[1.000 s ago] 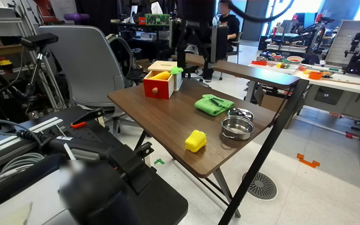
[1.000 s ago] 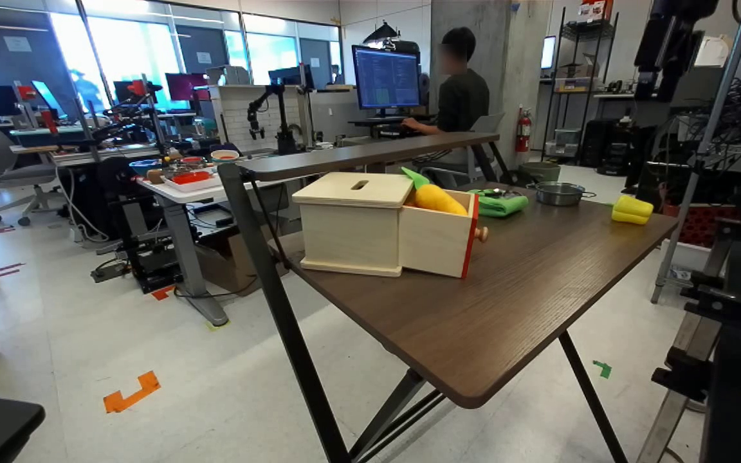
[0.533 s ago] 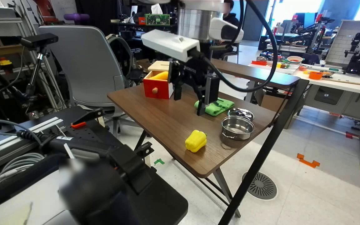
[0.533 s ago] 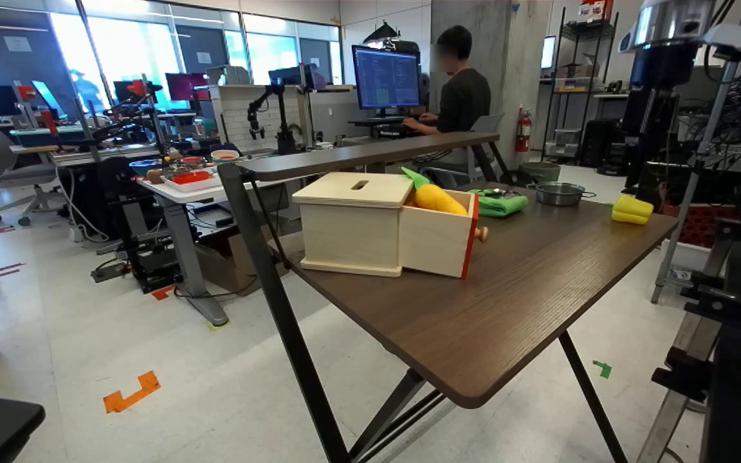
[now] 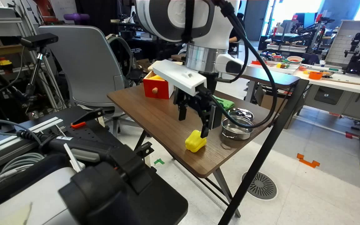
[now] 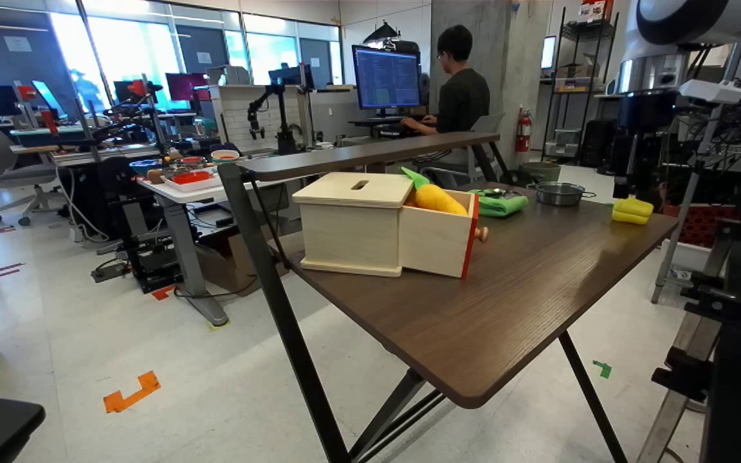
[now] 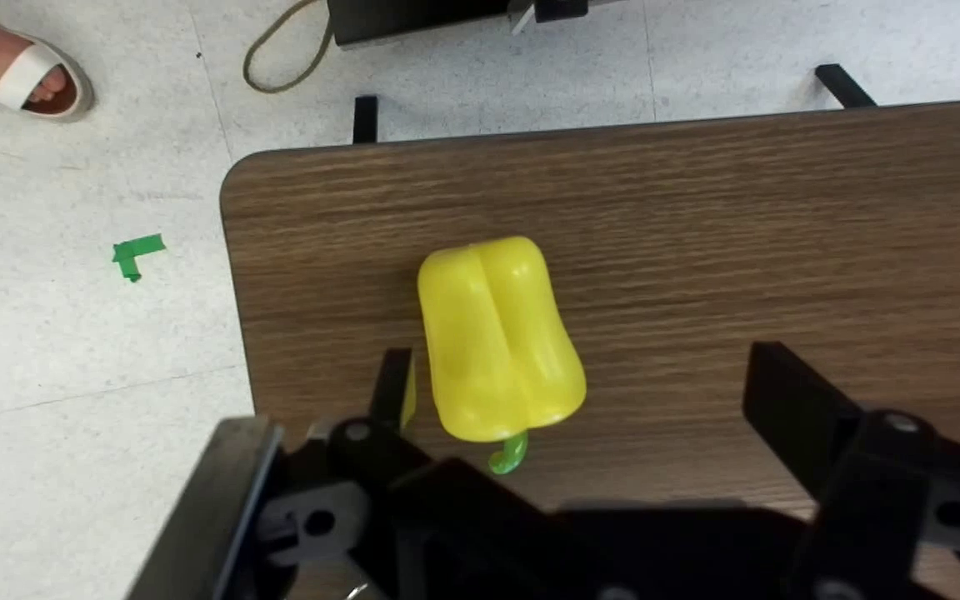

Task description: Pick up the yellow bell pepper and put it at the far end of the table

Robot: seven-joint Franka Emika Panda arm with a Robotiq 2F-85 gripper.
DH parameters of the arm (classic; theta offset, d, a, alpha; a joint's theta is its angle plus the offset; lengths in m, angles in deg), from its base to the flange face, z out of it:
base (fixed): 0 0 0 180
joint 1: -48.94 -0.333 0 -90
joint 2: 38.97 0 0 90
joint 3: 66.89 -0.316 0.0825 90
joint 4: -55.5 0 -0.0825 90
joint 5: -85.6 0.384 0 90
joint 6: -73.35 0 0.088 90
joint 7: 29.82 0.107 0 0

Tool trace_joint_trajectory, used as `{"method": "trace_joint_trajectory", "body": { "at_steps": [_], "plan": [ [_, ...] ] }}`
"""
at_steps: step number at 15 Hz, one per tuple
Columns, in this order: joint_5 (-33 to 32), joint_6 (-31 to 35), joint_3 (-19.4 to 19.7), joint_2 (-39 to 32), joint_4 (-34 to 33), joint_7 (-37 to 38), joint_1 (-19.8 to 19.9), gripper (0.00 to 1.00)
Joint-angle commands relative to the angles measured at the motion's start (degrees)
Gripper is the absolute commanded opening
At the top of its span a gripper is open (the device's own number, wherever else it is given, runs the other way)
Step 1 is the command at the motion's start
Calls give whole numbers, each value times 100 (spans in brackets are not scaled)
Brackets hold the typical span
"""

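Yellow bell pepper (image 7: pixel 501 342), middle of wrist view | gripper (image 7: pixel 589 382), bottom: jaws wide apart, empty | should feel light, stiff, slick; pinch its long sides | touching? can't quite tell

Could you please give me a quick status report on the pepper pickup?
Hand open, holding nothing. Yellow bell pepper ungrasped, lying on the brown wood-grain table. Metal pot nearby, apparently not in the way.

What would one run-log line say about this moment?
black gripper: open, empty | blocky yellow bell pepper: on dark-brown wooden table | pickup: not done
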Motion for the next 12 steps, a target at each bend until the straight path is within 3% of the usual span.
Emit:
{"method": "trace_joint_trajectory", "body": {
  "at_steps": [1,2,3,5,10,12],
  "plan": [
    [-19,155,-208,-334,-258,63,173,100],
    [-17,117,-239,-406,-320,54,195,100],
    [-10,65,-291,-463,-375,-25,238,75],
    [-5,24,-335,-541,-456,-10,271,68],
    [39,-59,-417,-629,-602,-27,409,28],
    [103,-227,-484,-547,-633,-86,498,27]
  ]
}}
